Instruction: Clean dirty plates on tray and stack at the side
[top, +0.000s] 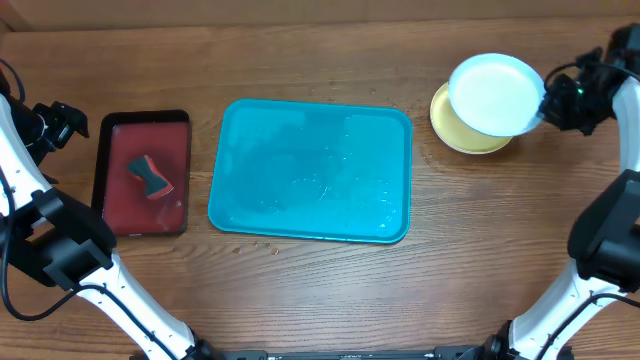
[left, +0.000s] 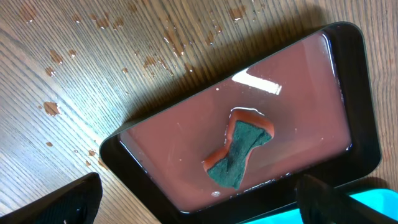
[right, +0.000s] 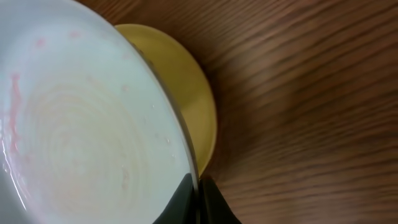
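My right gripper (top: 543, 104) is shut on the rim of a whitish plate (top: 493, 92) and holds it just above a yellow-green plate (top: 450, 128) that lies on the table at the right. In the right wrist view the held plate (right: 81, 124) shows faint pink smears, the yellow-green plate (right: 189, 93) sits under it, and the gripper (right: 198, 202) pinches the edge. The turquoise tray (top: 310, 170) in the middle holds only water. My left gripper (top: 66, 122) stands open at the far left, beside the dark red tray; in the left wrist view the gripper (left: 199, 211) holds nothing.
A dark red, black-rimmed tray (top: 125, 208) lies left of the turquoise tray, with a red and green sponge (top: 150, 176) in it. The left wrist view shows the sponge (left: 239, 152) in shallow liquid and reddish drops (left: 51, 108) on the wood.
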